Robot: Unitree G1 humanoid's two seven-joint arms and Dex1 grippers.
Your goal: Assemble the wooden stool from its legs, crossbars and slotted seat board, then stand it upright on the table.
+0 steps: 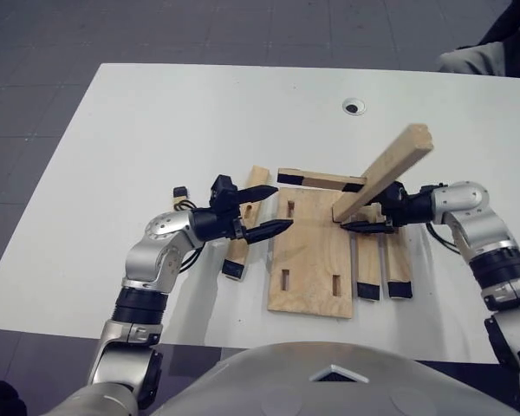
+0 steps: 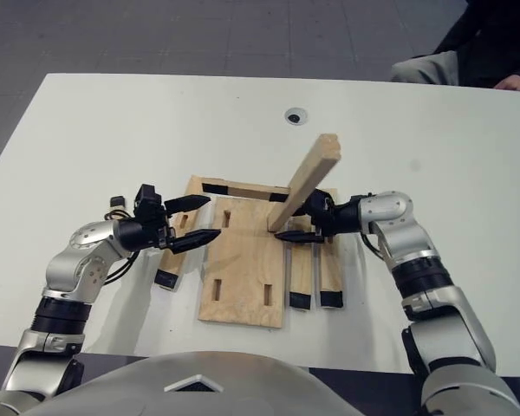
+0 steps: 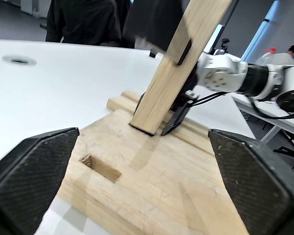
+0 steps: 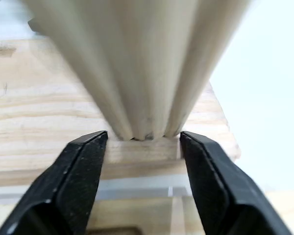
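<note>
The slotted seat board [image 1: 312, 260] lies flat in the middle of the table. My right gripper [image 1: 365, 217] is shut on a wooden leg [image 1: 390, 166] that tilts up and to the right, its lower end resting on the board's far right corner [image 3: 146, 128]. In the right wrist view its fingers [image 4: 73, 181] flank the leg [image 4: 137, 63]. My left gripper [image 1: 269, 211] stands open at the board's left edge, above another leg [image 1: 241, 244] lying on the table. An empty slot [image 3: 100, 168] shows between the left fingers [image 3: 34, 171].
A crossbar [image 1: 316, 179] lies along the board's far edge. Two more black-tipped pieces [image 1: 381, 264] lie right of the board. A small block [image 1: 180, 192] sits left of my left gripper. A cable hole [image 1: 354, 107] is at the back of the white table [image 1: 156, 130].
</note>
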